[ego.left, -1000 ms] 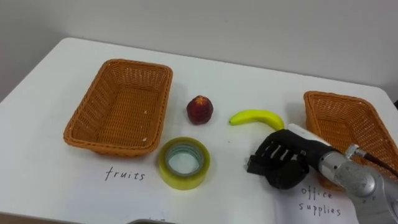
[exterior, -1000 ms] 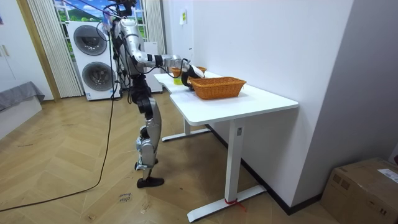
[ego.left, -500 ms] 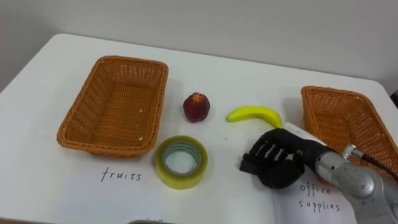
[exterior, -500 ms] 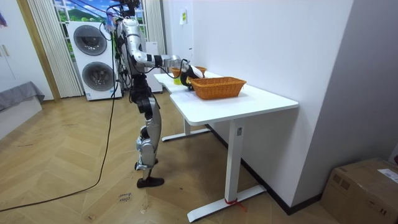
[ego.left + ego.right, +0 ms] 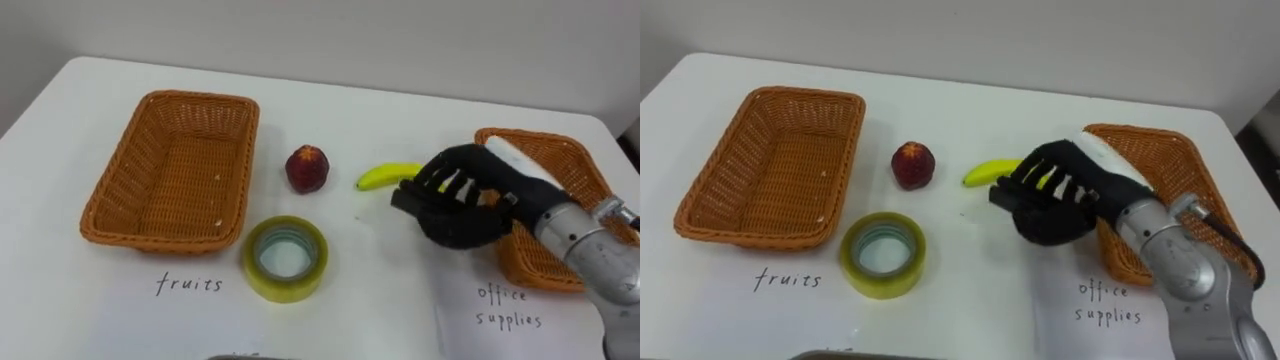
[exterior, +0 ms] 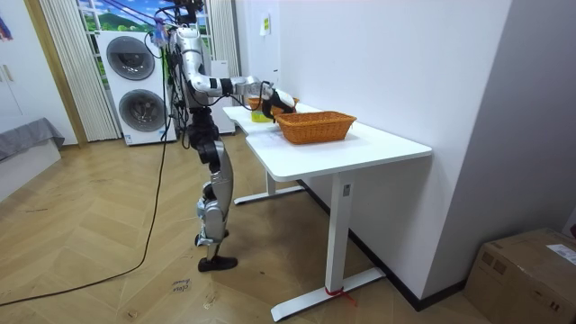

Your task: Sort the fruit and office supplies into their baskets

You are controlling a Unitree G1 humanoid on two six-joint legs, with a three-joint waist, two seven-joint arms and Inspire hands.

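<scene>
right hand (image 5: pixel 460 200): black, reaching in from the right over the table (image 5: pixel 370 110). it sits between the banana and the right basket and covers the banana's right end and the basket's near-left rim. whether it grips anything i cannot tell.
banana (image 5: pixel 380 176): yellow, lying on the table right of the middle, outside both baskets.
red fruit (image 5: pixel 306 168): round, on the table just right of the left basket and left of the banana, touching neither.
tape roll (image 5: pixel 285 258): yellowish, lying flat on the table in front of the red fruit, near the left basket's front right corner.
left basket (image 5: pixel 115 185): brown wicker, rectangular, with a handwritten word on the table before it.
right basket (image 5: pixel 570 165): same wicker, at the table's right end. its front edge rests on a paper sheet (image 5: pixel 500 320) with handwriting.
robot: stands at the table's long left side in the room view, with two stacked washing machines (image 6: pixel 139 85) behind it.
</scene>
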